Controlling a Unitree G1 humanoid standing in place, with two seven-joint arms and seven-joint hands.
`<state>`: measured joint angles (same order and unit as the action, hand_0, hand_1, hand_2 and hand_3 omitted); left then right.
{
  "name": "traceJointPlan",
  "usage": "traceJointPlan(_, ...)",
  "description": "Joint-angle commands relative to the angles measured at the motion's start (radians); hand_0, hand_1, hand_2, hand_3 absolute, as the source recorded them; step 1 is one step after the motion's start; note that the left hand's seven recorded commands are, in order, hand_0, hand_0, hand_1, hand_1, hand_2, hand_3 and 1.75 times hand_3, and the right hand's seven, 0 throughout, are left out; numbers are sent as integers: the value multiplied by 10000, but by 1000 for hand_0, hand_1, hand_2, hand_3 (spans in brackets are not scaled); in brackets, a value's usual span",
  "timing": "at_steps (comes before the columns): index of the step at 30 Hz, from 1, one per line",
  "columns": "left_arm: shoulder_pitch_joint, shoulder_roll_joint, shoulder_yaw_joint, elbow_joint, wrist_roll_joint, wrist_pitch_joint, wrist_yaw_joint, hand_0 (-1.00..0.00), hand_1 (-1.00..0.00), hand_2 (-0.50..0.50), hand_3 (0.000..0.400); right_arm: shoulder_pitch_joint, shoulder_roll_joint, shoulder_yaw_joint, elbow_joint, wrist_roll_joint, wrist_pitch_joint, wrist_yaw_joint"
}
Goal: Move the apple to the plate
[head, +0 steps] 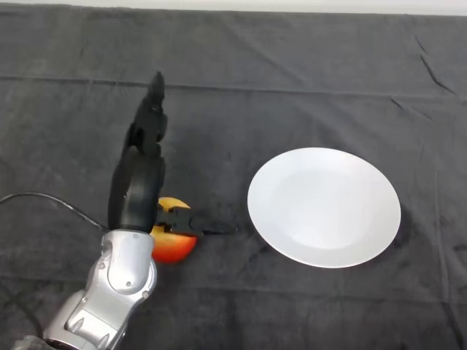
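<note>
Apple [175, 244] lies left of the plate [324, 206]; our left hand [142, 179] covers it, fingers [155, 98] straight, thumb alongside. Firm, smooth, rollable, we judge: grip its widest middle.

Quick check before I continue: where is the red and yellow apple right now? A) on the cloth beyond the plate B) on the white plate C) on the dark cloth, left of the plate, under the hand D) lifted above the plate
C: the red and yellow apple sits on the dark cloth, left of the bare round white plate, partly covered by the black left hand.
</note>
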<state>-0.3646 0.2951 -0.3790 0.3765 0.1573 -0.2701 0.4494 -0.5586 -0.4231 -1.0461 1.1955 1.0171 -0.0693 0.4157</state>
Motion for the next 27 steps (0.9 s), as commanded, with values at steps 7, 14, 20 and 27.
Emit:
traceJointPlan(7, 563, 998, -312, -822, 313, 1225, -649, 0, 0, 0, 0, 121, 67, -86, -398, 87, 12, -97)
traceJointPlan(14, 640, 1376, -437, -981, 951, 1849, -944, 0, 0, 0, 0, 125, 72, -82, -411, 89, 15, -106)
traceJointPlan(20, 735, 1540, -396, -1161, 1292, 2241, -1114, 0, 0, 0, 0, 128, 75, -80, -419, 90, 17, -111)
traceJointPlan(27, 767, 1569, -236, -1265, 1459, 2503, -1245, -1000, -1000, 0, 400, 130, 77, -77, -426, 92, 19, -117)
